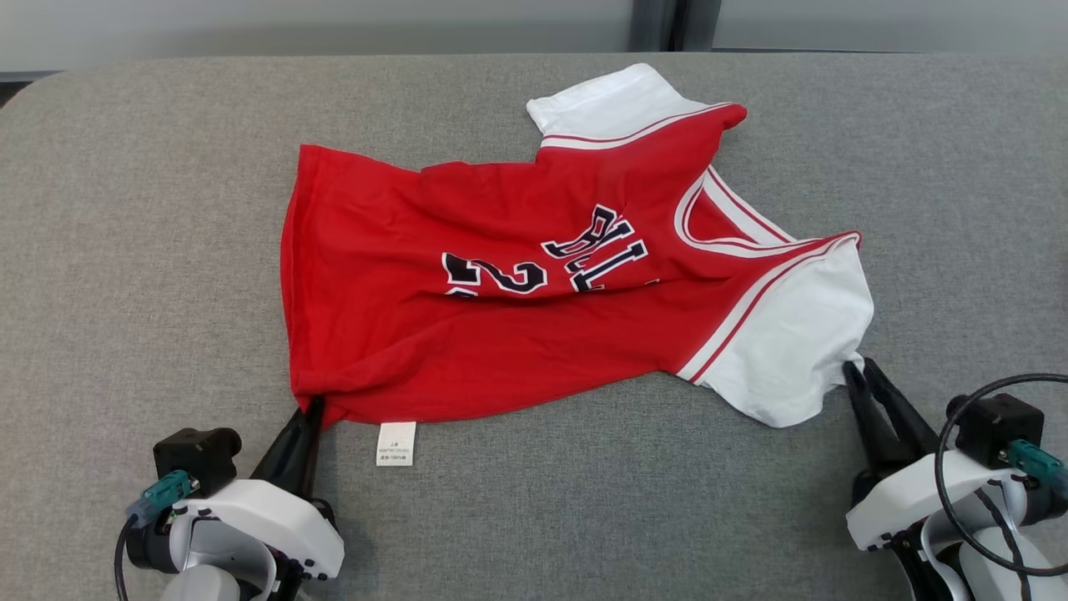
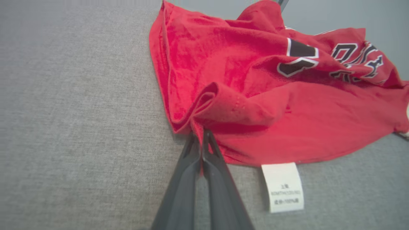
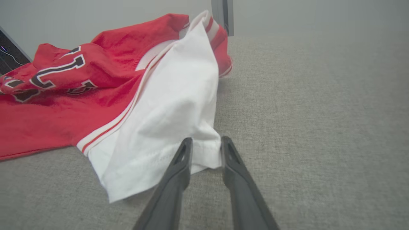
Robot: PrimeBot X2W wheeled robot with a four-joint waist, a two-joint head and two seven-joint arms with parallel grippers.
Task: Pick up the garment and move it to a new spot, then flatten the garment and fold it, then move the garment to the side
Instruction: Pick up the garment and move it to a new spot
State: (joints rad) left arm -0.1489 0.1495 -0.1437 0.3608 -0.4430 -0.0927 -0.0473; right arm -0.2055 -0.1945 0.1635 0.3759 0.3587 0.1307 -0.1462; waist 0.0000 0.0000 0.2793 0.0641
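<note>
A red garment (image 1: 517, 250) with white sleeves and dark lettering lies crumpled and face up near the middle of the grey, cloth-covered worktop (image 1: 150, 250). Its hem is turned toward the left edge and its neck opening toward the right edge. The left gripper (image 1: 313, 409) reaches in from the near-left corner and is clenched on the hem corner closest to the near edge, where the red cloth bunches into a small fold at the pinched fingertips. A white care label (image 1: 395, 442) lies flat on the worktop just beside that grip, sticking out from under the hem. The right gripper (image 1: 859, 371) comes in from the near-right corner. Its fingers stand a little apart, with the edge of the near white sleeve (image 3: 172, 108) between them, not pressed tight.
</note>
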